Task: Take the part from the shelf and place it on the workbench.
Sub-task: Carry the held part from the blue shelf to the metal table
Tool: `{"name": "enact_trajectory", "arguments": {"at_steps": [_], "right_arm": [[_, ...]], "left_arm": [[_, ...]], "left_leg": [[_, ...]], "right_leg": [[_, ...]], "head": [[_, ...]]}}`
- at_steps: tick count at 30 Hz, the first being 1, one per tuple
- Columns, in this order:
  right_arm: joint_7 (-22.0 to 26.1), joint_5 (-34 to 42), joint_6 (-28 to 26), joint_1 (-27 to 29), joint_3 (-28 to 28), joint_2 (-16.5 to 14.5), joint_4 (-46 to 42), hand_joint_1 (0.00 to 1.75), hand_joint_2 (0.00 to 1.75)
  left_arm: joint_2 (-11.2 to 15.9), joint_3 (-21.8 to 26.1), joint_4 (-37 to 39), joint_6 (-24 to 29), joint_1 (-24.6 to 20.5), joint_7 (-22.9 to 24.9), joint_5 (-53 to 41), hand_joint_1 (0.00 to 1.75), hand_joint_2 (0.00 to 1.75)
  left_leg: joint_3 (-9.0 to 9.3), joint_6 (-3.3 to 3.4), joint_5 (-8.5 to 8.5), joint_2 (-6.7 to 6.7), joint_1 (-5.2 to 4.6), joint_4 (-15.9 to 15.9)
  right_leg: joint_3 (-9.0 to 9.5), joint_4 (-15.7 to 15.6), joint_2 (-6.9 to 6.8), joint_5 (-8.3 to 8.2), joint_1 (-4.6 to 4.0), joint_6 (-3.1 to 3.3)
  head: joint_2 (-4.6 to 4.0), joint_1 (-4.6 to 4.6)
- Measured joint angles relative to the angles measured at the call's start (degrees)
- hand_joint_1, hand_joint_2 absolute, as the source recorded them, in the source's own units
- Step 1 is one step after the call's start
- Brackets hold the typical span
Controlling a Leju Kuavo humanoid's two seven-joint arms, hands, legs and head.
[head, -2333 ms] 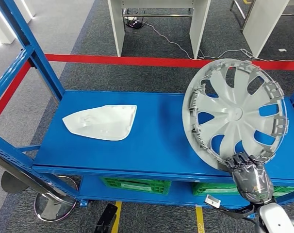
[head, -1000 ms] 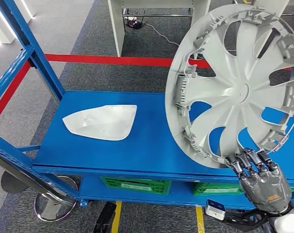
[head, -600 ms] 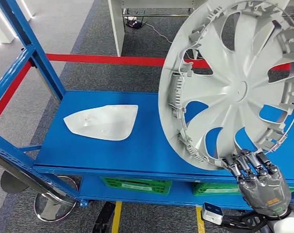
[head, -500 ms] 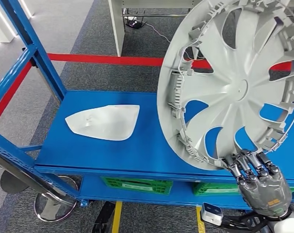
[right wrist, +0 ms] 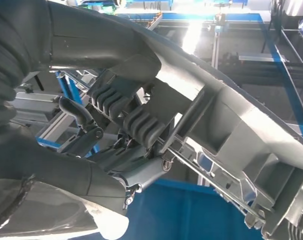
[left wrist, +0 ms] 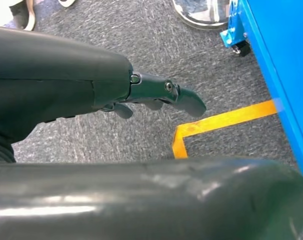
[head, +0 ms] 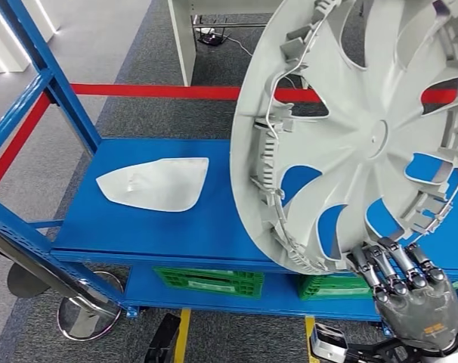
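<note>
Right hand: the dark metallic right hand (head: 416,291) grips the lower rim of the large pale grey plastic wheel cover (head: 357,128), fingers (head: 386,261) curled up over the edge. In the right wrist view the fingers (right wrist: 142,125) press on the ribbed inner rim of the cover (right wrist: 233,125).
Wheel cover: held raised and tilted, its inner side with clips and a wire ring facing the camera; it stands above the right part of the shelf's deck and hides it. Blue shows through the openings between its spokes. Its top and right edges run out of the picture.
Left hand: in the left wrist view the dark left hand (left wrist: 104,95) hangs over grey carpet with fingers stretched out and apart, holding nothing.
Shelf: the blue metal shelf unit (head: 158,227) has a flat upper deck and slanting blue uprights on its left.
Other part: a white, flat, roughly teardrop-shaped plastic panel (head: 153,183) lies on the left half of the deck, well apart from the wheel cover.
Below the deck: green plastic crates (head: 206,281) sit on the lower level.
Floor: grey carpet with a red tape line (head: 158,91) behind the shelf and yellow tape (left wrist: 221,122) near its foot; the pale legs of a table (head: 184,41) stand beyond the red line.
</note>
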State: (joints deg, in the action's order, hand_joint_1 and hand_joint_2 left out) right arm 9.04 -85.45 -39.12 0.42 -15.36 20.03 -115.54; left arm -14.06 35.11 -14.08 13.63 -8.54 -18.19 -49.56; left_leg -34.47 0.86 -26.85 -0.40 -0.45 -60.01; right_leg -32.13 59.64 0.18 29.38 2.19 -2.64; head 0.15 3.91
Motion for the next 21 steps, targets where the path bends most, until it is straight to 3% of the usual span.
{"name": "enact_trajectory", "arguments": {"at_steps": [2, 4, 5, 6, 7, 8, 9, 11, 12, 15, 17, 19, 20, 21], "right_arm": [[1.15, 0.27, 0.0, 0.14, 0.49, -0.46, -0.01, 1.75, 1.75], [2.39, 0.5, 0.0, 0.41, 1.15, -0.99, -0.02, 1.75, 1.75], [2.92, 0.56, 0.0, 0.59, 1.48, -1.3, -0.02, 1.75, 1.75], [3.43, 0.64, 0.0, 0.75, 1.79, -1.62, -0.02, 1.75, 1.75], [3.98, 0.74, 0.0, 0.89, 2.14, -1.97, -0.02, 1.75, 1.75], [4.54, 0.88, 0.0, 0.99, 2.51, -2.32, -0.02, 1.75, 1.75], [5.06, 1.04, 0.0, 1.07, 2.91, -2.65, -0.02, 1.75, 1.75], [5.94, 1.31, 0.0, 1.24, 3.7, -3.27, -0.02, 1.75, 1.75], [6.27, 1.39, 0.0, 1.34, 4.05, -3.55, -0.02, 1.75, 1.75], [6.7, 1.49, 0.0, 1.68, 4.9, -4.22, -0.02, 1.75, 1.75], [6.68, 1.51, -0.01, 1.77, 5.32, -4.41, -0.04, 1.75, 1.75], [6.74, 1.52, -0.02, 1.81, 5.62, -4.53, -0.05, 1.75, 1.75], [6.87, 1.52, -0.02, 1.88, 5.78, -4.6, -0.05, 1.75, 1.75], [7.14, 1.52, -0.02, 1.96, 5.96, -4.69, -0.04, 1.75, 1.75]], "left_arm": [[0.03, -0.01, 0.0, -0.01, 0.01, 0.0, 0.05, 0.0, 0.0], [0.04, -0.01, 0.0, 0.01, 0.02, 0.01, 0.05, 0.0, 0.0], [0.06, -0.01, 0.0, 0.01, 0.04, 0.02, 0.05, 0.0, 0.0], [0.08, -0.01, 0.0, 0.01, 0.05, 0.05, 0.04, 0.0, 0.0], [0.09, -0.02, 0.0, 0.01, 0.06, 0.08, 0.01, 0.0, 0.0], [0.1, -0.03, 0.0, 0.01, 0.05, 0.1, -0.03, 0.0, 0.0], [0.11, -0.04, 0.0, 0.03, 0.0, 0.11, -0.08, 0.0, 0.0], [0.19, -0.08, 0.0, 0.11, -0.14, 0.14, -0.15, 0.0, 0.0], [0.21, -0.09, 0.0, 0.16, -0.17, 0.15, -0.18, 0.0, 0.0], [0.28, -0.11, 0.0, 0.27, -0.12, 0.24, -0.23, 0.0, 0.0], [0.24, -0.12, 0.0, 0.28, -0.24, 0.3, -0.23, 0.0, 0.0], [0.16, -0.14, 0.0, 0.26, -0.31, 0.34, -0.24, 0.0, 0.0], [0.15, -0.14, 0.0, 0.26, -0.28, 0.39, -0.24, 0.0, 0.0], [0.15, -0.14, 0.0, 0.29, -0.25, 0.43, -0.24, 0.0, 0.0]], "left_leg": [[-1.31, -0.68, -3.03, 0.1, 0.2, -3.09], [-3.5, -1.1, -7.65, 0.17, 0.37, -9.99], [-4.31, -1.13, -9.23, 0.17, 0.41, -13.28], [-4.36, -1.02, -9.71, 0.17, 0.42, -15.01], [-3.45, -0.78, -9.11, 0.17, 0.39, -14.65], [-1.56, -0.41, -7.61, 0.16, 0.32, -12.1], [0.98, 0.12, -5.97, 0.15, 0.19, -8.11], [5.2, 0.99, -4.4, 0.1, -0.18, -0.85], [6.09, 1.21, -4.25, 0.07, -0.4, 1.02], [5.75, 1.62, -2.97, 0.13, -0.59, 2.37], [4.9, 2.23, -1.51, 0.31, -0.3, 3.15], [3.55, 2.58, -0.34, 0.41, -0.24, 3.28], [2.82, 2.57, 0.21, 0.44, -0.28, 3.23], [2.1, 2.53, 0.76, 0.49, -0.3, 3.2]], "right_leg": [[-0.76, 0.01, -0.2, -0.54, 0.05, 1.0], [-1.57, 0.02, -0.38, -1.07, -0.19, 1.78], [-1.99, 0.04, -0.45, -1.36, -0.36, 2.02], [-2.4, 0.05, -0.49, -1.67, -0.54, 2.19], [-2.8, 0.06, -0.5, -2.01, -0.74, 2.27], [-3.16, 0.06, -0.46, -2.35, -0.92, 2.3], [-3.45, 0.06, -0.44, -2.67, -1.07, 2.32], [-3.9, -0.01, -0.44, -3.36, -1.21, 2.05], [-4.03, -0.12, -0.47, -3.76, -1.13, 1.78], [-4.35, -0.63, -0.47, -4.61, -0.89, 0.62], [-5.49, 1.39, -0.36, -1.85, -0.97, 0.21], [-7.37, 7.57, -0.28, 3.41, -0.98, 0.01], [-8.07, 11.12, -0.27, 5.24, -0.98, -0.13], [-8.28, 13.73, -0.27, 5.87, -0.97, -0.27]], "head": [[0.0, 0.13], [0.0, 0.25], [0.0, 0.26], [0.0, 0.26], [0.0, 0.25], [0.0, 0.25], [0.0, 0.25], [0.0, 0.21], [0.0, 0.21], [0.0, 0.19], [0.0, 0.01], [0.0, -0.12], [0.0, -0.15], [0.0, -0.13]]}}
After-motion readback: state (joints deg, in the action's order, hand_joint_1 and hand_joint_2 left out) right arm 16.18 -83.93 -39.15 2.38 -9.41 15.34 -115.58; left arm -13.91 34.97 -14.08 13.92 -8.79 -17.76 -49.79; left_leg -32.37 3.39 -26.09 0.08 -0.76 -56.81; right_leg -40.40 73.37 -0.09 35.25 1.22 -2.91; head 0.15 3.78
